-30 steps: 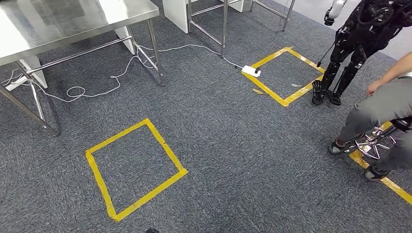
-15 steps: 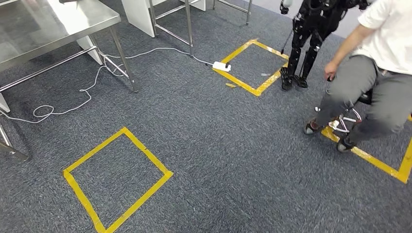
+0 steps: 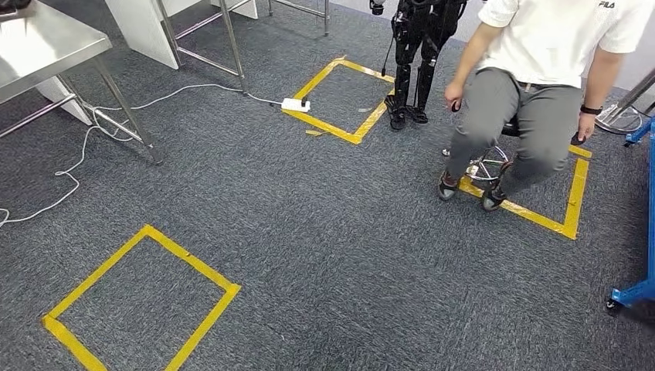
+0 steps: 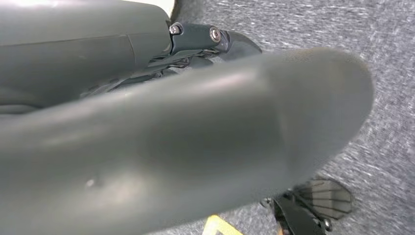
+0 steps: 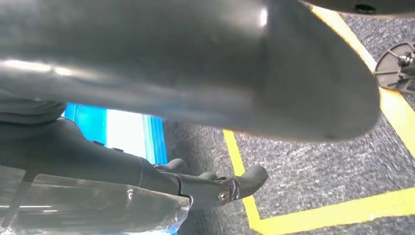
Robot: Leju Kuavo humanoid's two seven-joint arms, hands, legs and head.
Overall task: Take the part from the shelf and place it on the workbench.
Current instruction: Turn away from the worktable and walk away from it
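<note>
No part can be picked out for certain. In the left wrist view my left hand (image 4: pixel 195 137) hangs above grey carpet, thick thumb apart from the dark fingers (image 4: pixel 215 39), nothing between them. My right hand (image 5: pixel 186 63) hangs over carpet with yellow tape; its dark fingers (image 5: pixel 230 188) reach out straight. Crinkled clear film (image 5: pixel 98 210) lies under them, and I cannot tell whether it is held. A corner of the steel workbench (image 3: pixel 39 46) stands at the far left in the head view. A blue frame on a castor (image 3: pixel 633 294) stands at the right edge.
A person (image 3: pixel 541 69) sits on a stool (image 3: pixel 487 162) at the upper right, feet on a yellow tape square. Another black robot (image 3: pixel 413 62) stands beside them. A white power strip (image 3: pixel 294 104) and cable lie near the table legs. A yellow tape square (image 3: pixel 185 259) marks the near floor.
The whole head view has swung to the right: the workbench and tape squares slid left, while the blue frame came into view. My own body turned, not the things.
</note>
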